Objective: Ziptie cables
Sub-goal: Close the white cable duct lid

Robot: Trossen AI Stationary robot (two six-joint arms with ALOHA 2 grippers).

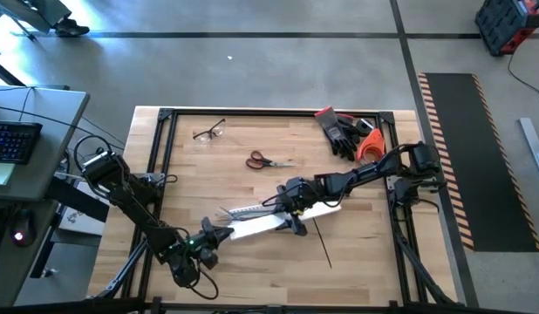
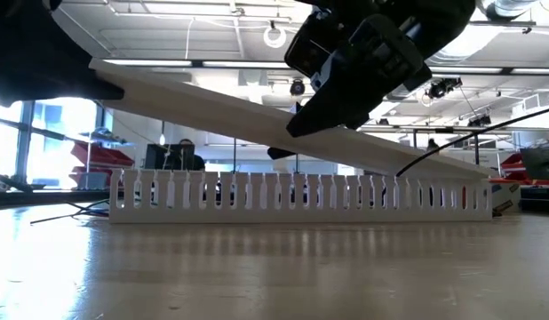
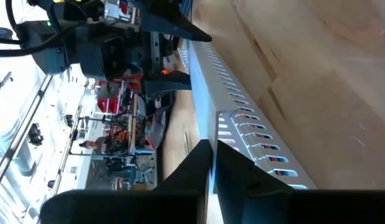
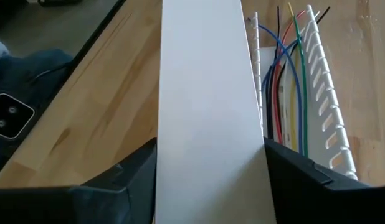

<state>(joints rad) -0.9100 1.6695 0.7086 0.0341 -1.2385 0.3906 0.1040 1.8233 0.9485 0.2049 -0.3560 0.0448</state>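
A long flat white cover strip is held between both grippers, slanting over a white slotted duct that stands on the table. The cables, thin blue, red, yellow, green and black wires, lie inside the duct. My left gripper is shut on the strip's raised end. My right gripper straddles the strip near its middle. The ziptie, a thin black strip, sticks out from the duct into the air, on the near side of the right gripper. My left gripper pinches the cover strip's end between its two fingers, on the two flat faces, with the strip seen edge-on. That end is lifted clear of the table. My right gripper has one finger on each long edge of the strip, across its width near the middle, coming slanting down from the table's right. The strip slopes down from the left gripper, and its low end meets the top of the duct.
Red-handled scissors and safety glasses lie toward the far side. Black and orange gloves lie at the far right corner. A black frame runs round the table's edges. Bare wood lies at the near right.
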